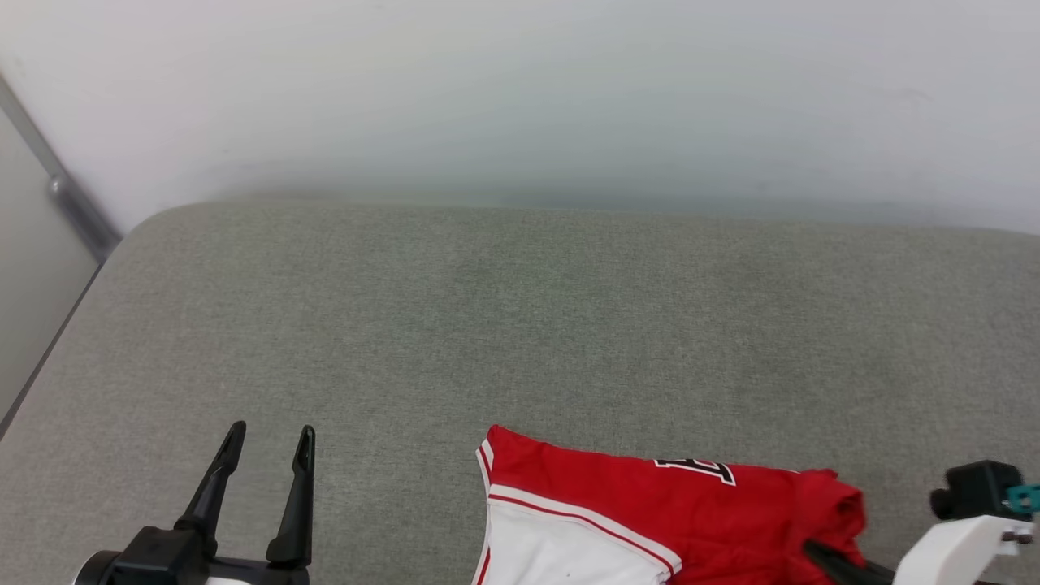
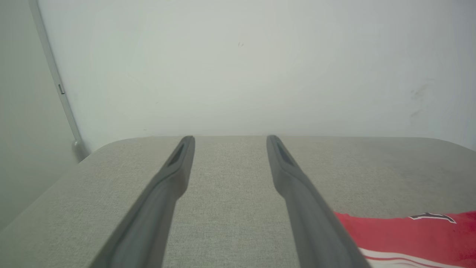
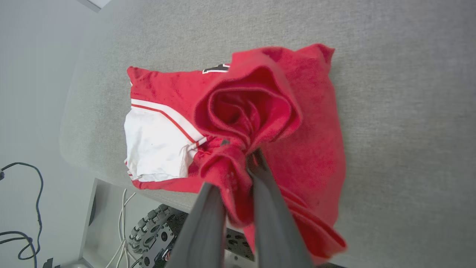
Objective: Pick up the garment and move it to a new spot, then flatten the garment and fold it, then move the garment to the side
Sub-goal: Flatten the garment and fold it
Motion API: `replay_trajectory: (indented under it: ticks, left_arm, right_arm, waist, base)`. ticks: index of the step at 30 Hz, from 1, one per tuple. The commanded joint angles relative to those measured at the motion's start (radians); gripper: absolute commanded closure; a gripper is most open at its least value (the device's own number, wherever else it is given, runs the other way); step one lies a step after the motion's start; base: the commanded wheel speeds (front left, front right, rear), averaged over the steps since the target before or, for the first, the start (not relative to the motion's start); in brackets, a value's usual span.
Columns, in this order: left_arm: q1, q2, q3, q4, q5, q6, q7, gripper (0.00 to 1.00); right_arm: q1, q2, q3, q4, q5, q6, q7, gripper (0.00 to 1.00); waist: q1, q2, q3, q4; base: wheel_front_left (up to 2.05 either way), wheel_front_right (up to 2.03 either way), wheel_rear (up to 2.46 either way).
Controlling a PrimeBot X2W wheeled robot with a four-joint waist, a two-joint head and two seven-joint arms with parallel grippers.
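The garment (image 1: pixel 650 512), a red jersey with a white sleeve and black lettering, lies bunched at the near edge of the grey padded table (image 1: pixel 520 325). My right gripper (image 3: pixel 241 152) is shut on a gathered fold of the red fabric, which bulges up around the fingers (image 3: pixel 267 208). In the head view the right gripper's dark finger (image 1: pixel 837 561) reaches into the garment's right end. My left gripper (image 1: pixel 268 447) stands open over bare table to the garment's left, nothing between its fingers (image 2: pixel 174 171). The garment (image 2: pixel 409 234) shows at the lower right of the left wrist view.
A pale wall (image 1: pixel 520 97) runs along the table's far edge. A metal post (image 1: pixel 65 195) stands at the far left corner. Below the table's near edge lie cables (image 3: pixel 22 208) and a treaded wheel (image 3: pixel 148 230).
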Motion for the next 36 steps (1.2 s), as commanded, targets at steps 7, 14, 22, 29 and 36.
replay_trajectory:
  ticks: [7, 14, 22, 29, 36]
  left_arm:
    - [0.013, 0.023, 0.015, -0.015, -0.009, -0.001, -0.002, 0.0]
    - [-0.012, 0.028, 0.023, -0.031, -0.017, -0.001, -0.002, 0.0]
    - [-0.018, 0.024, 0.02, -0.024, -0.017, -0.001, -0.002, 0.0]
    - [-0.028, 0.022, 0.017, -0.018, -0.02, -0.001, -0.002, 0.0]
    - [-0.031, 0.015, 0.011, -0.011, -0.016, -0.001, -0.002, 0.0]
  right_arm:
    - [-0.02, 0.009, 0.132, 0.084, 0.162, 0.0, -0.071, 1.0]
    - [-0.096, 0.008, 0.308, 0.213, 0.327, 0.0, -0.187, 1.0]
    - [-0.243, 0.007, 0.43, 0.426, 0.384, 0.0, -0.334, 1.0]
    - [-0.342, 0.008, 0.517, 0.564, 0.424, 0.0, -0.399, 0.0]
    - [-0.39, 0.007, 0.581, 0.573, 0.447, 0.0, -0.445, 0.0]
  waist:
    - [0.0, 0.0, 0.004, 0.024]
    - [0.0, 0.0, 0.022, 0.062]
    - [0.0, 0.0, 0.035, 0.104]
    - [0.0, 0.0, 0.049, 0.122]
    - [0.0, 0.0, 0.052, 0.11]
  base:
    - [0.0, 0.0, 0.0]
    - [0.0, 0.0, 0.0]
    - [0.0, 0.0, 0.0]
    - [0.0, 0.0, 0.0]
    - [0.0, 0.0, 0.0]
